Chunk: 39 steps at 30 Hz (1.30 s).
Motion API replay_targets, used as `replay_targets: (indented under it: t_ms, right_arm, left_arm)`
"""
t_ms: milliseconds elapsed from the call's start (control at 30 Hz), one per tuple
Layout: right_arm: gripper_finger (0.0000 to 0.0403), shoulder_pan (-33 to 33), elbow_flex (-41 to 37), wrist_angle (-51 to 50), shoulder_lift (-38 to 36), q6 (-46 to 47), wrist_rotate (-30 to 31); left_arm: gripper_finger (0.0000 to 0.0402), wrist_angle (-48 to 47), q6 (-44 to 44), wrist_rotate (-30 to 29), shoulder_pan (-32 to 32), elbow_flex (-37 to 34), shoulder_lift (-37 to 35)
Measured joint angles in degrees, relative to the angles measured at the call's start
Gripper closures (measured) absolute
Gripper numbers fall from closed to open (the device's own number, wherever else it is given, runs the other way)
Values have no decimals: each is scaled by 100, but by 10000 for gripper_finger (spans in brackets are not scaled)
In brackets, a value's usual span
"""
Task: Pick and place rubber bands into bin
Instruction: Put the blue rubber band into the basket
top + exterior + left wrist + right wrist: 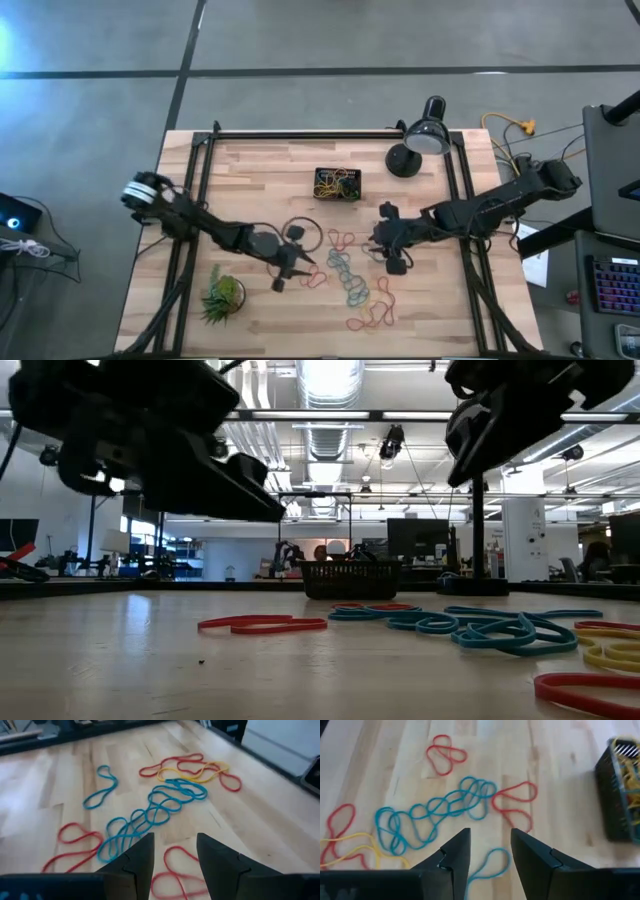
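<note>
While both grippers hover open and empty, rubber bands (350, 282) lie on counter (250, 170) between them, short of bin (338, 184) (partly filled); right gripper (487, 851) nearer bin.

We see bare table (260, 165) around the bin (338, 184) except at three o'clock — the lamp (415, 148) stands there; rubber bands (345, 272) litter six o'clock.

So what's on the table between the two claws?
Rubber bands: the blue chain and a red loop lie between the left gripper and right gripper, seen from above.
</note>
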Motion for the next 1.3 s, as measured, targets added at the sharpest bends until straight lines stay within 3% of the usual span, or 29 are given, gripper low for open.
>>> replay_targets:
  t_ms: [200,467,567,867,1067,1300]
  right_arm:
    - [277,314,-150,0,0,560,25]
    - [286,920,-163,14,0,739,799]
    - [290,1141,-164,25,0,831,1083]
    - [305,1611,-178,4,0,900,1516]
    - [317,1620,-178,-8,0,884,1532]
    - [331,1617,-180,-7,0,810,1609]
  left_arm:
    - [269,-195,496,-2,21,938,900]
    - [269,-2543,1321,-228,40,2540,1747]
    - [269,-2977,1511,-407,40,2963,1982]
    - [269,-3169,1663,-641,183,3243,2082]
    - [269,-3421,1449,63,383,3347,2093]
    - [269,-3595,1447,162,476,3391,2154]
